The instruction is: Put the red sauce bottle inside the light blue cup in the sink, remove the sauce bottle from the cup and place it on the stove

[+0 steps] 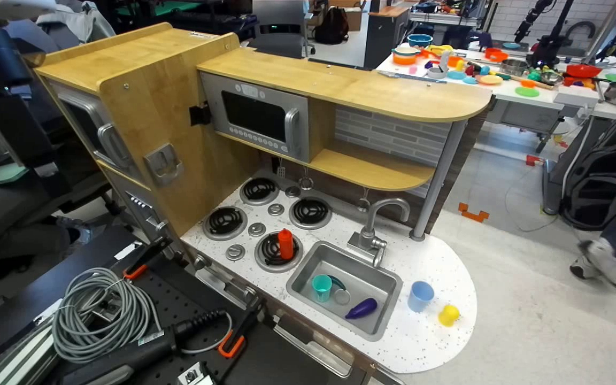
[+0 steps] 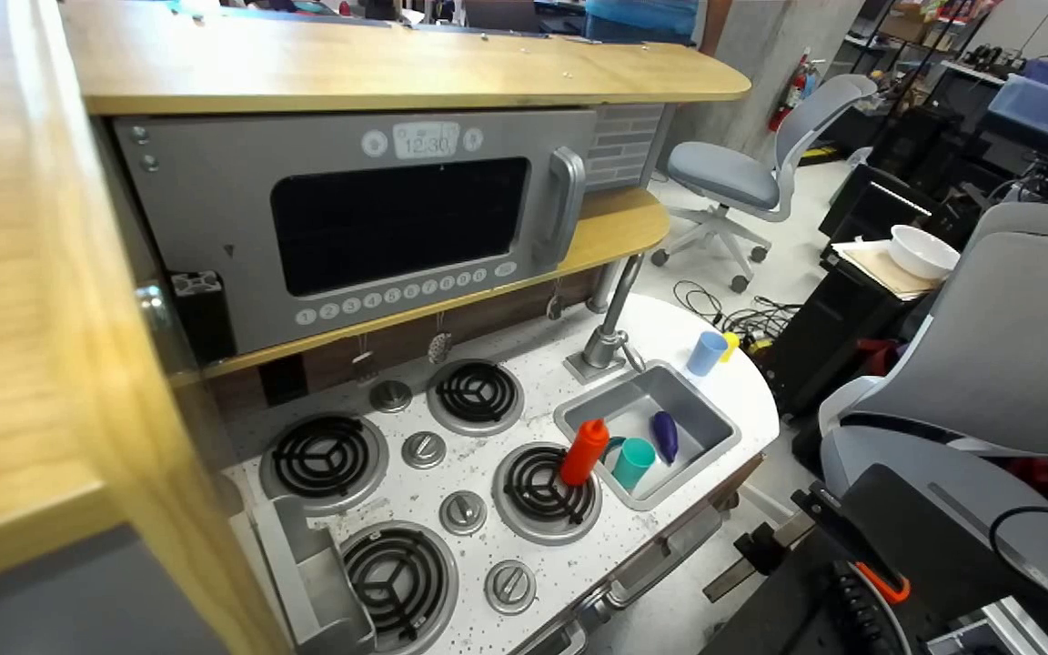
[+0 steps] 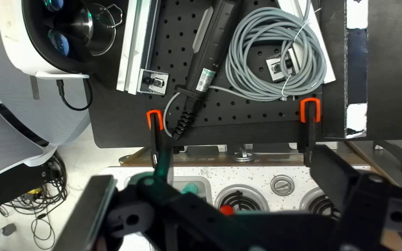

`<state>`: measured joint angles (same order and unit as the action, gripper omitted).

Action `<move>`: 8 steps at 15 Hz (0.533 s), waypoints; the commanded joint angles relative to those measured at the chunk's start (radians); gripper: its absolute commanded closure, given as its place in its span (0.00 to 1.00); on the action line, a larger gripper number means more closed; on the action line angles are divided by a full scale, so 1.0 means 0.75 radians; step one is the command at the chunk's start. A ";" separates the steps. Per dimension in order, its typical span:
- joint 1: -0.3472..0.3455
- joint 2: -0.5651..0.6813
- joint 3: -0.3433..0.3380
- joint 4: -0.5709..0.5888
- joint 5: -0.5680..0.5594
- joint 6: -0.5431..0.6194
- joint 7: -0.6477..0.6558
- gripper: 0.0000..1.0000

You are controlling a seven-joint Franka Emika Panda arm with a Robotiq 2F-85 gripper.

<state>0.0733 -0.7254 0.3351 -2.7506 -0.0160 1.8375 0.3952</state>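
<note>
The red sauce bottle [image 1: 286,244] stands upright on the stove's burner nearest the sink, also seen in an exterior view [image 2: 585,452]. Its red top shows in the wrist view [image 3: 226,210], partly behind the gripper body. The light blue cup, blue-green [image 1: 322,287], is in the sink [image 1: 388,321] and shows in an exterior view [image 2: 634,462] and in the wrist view [image 3: 190,188]. The stove [image 1: 235,252] has round black burners. My gripper [image 3: 243,155] is open and empty, fingers wide apart, away from bottle and cup. I can make it out in only one of the exterior views.
A purple eggplant [image 1: 362,308] lies in the sink. A periwinkle cup [image 1: 421,296] and a yellow item [image 1: 448,315] stand on the rounded counter end. The faucet [image 1: 375,230] rises behind the sink. The microwave shelf [image 1: 372,160] overhangs the rear. Cable [image 3: 277,55] and clamps lie on the black table.
</note>
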 commanded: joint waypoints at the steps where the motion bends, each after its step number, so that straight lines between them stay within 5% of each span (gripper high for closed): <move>1: 0.024 0.006 -0.023 0.003 -0.014 -0.004 0.014 0.00; 8: 0.023 0.006 -0.025 0.002 -0.008 -0.007 0.021 0.00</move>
<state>0.0733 -0.7254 0.3333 -2.7518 -0.0170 1.8375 0.3952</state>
